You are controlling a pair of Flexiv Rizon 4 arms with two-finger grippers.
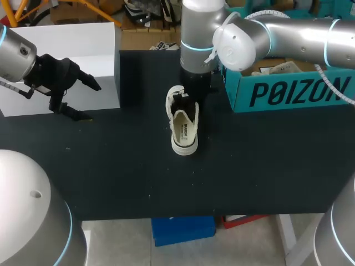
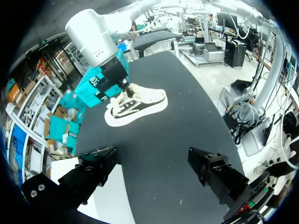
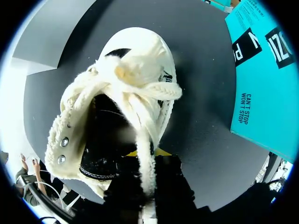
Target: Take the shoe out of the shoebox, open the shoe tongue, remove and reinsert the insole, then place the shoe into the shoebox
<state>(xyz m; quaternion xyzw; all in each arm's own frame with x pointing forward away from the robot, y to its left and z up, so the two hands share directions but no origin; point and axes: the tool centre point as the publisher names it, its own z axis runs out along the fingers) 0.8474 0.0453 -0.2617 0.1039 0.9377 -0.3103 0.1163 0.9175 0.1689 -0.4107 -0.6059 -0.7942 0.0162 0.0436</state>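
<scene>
The shoe (image 1: pixel 183 126) stands on its sole on the black table (image 1: pixel 122 166), near the middle and outside the shoebox (image 1: pixel 288 88). Its heel faces the near edge and its toe the far edge. The teal shoebox sits at the far right of the table, just beside the shoe but apart from it.

The right arm (image 1: pixel 288 33) comes in from the right and reaches down over the front of the shoe. The right gripper (image 3: pixel 147 156) is closed narrowly on a woolly cream strip of the shoe (image 3: pixel 126 93) that runs down from the laced area. It cannot be told whether this strip is lace or tongue.

The left gripper (image 1: pixel 91 102) is at the far left, over the edge of a white box (image 1: pixel 72 61). Its fingers (image 2: pixel 93 170) are spread wide and hold nothing. The shoe (image 2: pixel 135 102) lies well ahead of it, with the right arm (image 2: pixel 96 39) above the shoe.
</scene>
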